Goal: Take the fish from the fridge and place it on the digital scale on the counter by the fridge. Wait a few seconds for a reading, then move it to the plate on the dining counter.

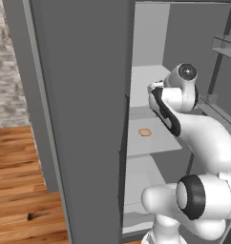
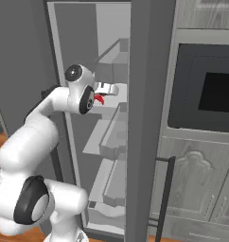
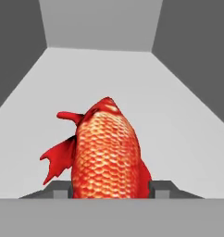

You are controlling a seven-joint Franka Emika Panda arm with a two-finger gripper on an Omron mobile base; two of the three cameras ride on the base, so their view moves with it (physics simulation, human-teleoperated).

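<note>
Fish (image 3: 104, 152) is pinched across mid-body between the fingertips (image 3: 161, 189) of the gripper (image 3: 108, 190) (over fridge shelf (image 3: 178, 134)). Judged light, stiff, smooth-scaled; slip possible, so the thick belly is preferred.

Flat even light; sharp render

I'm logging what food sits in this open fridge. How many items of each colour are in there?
Red-orange: 1, the fish, between the gripper fingers
Tan: 1, a small round item on a lower shelf
Total: 2
</note>
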